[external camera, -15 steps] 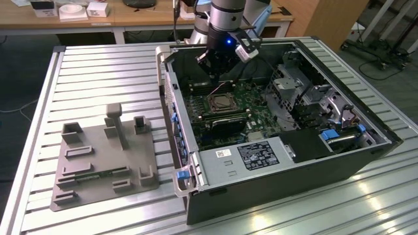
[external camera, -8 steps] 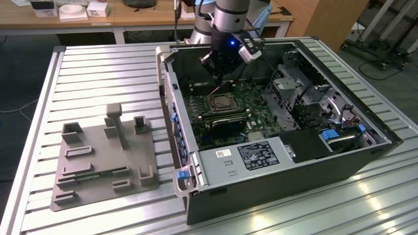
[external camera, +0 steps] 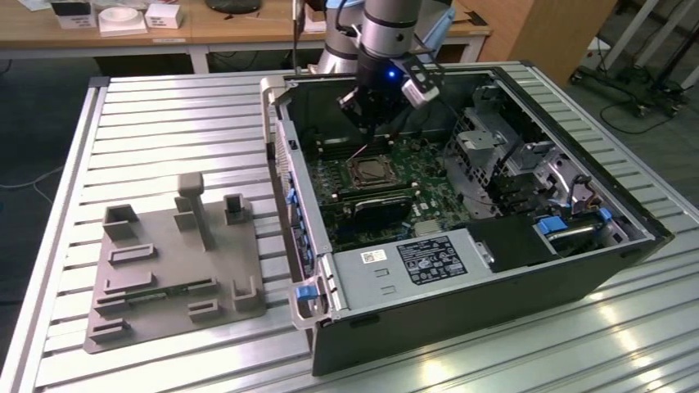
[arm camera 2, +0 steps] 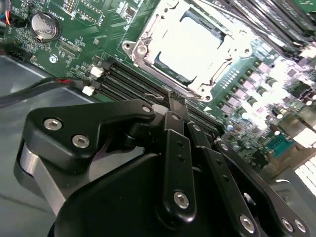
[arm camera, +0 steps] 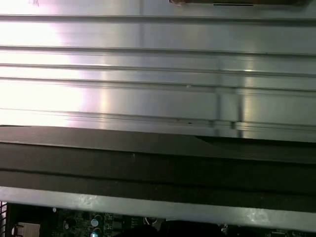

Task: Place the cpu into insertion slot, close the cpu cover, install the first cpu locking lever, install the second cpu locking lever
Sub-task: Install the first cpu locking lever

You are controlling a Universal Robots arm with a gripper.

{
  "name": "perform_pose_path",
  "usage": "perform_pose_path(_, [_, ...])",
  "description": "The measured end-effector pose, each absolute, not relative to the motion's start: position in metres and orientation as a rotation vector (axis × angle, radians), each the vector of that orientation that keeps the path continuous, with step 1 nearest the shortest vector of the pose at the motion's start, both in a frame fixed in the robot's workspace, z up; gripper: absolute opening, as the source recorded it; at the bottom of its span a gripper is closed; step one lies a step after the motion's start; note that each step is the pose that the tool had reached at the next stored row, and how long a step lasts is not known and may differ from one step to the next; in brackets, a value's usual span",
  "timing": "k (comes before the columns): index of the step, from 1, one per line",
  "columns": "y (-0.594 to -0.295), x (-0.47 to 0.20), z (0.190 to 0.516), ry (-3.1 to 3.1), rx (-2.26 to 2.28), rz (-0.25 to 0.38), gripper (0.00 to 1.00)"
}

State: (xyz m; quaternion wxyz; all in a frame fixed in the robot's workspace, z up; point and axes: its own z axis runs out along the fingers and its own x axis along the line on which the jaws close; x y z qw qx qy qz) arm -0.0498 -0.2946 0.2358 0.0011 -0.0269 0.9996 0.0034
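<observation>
- Slatted aluminium table carries one open computer case, lying on its side. In the first wrist view we see bright slats beyond the case's dark rim.
- We find the green motherboard walled in by the case on every side, so the arm enters from above, where the air is free.
- We count one cpu, its pale flat top seated in the insertion slot, and one cpu cover lying down around it as a silver frame.
- We see one gripper hanging low over the board, near the socket's edge but not touching it. Its fingers look drawn together with nothing between them.
- Several long black memory slots lie between the fingertips and the socket. One coin cell and one black cable sit off to the side.
- We count one grey fixture tray on the table, at the exterior view's left and well apart from the case.
</observation>
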Motion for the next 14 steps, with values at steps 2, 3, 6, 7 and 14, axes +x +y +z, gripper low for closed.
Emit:
perform_pose_path(2, [-0.2935, -0.0479, 0.233, 3.138, -0.085, 0.011, 0.1])
perform_pose_path(3, [-0.2929, -0.0473, 0.2319, 3.138, -0.084, 0.011, 0.1])
perform_pose_path(6, [-0.2915, -0.0456, 0.2291, 3.138, -0.085, 0.011, 0.1])
perform_pose_path(7, [-0.2915, -0.0454, 0.2288, 3.138, -0.085, 0.011, 0.1])
perform_pose_path(14, [-0.2915, -0.0454, 0.2291, 3.138, -0.084, 0.011, 0.1])
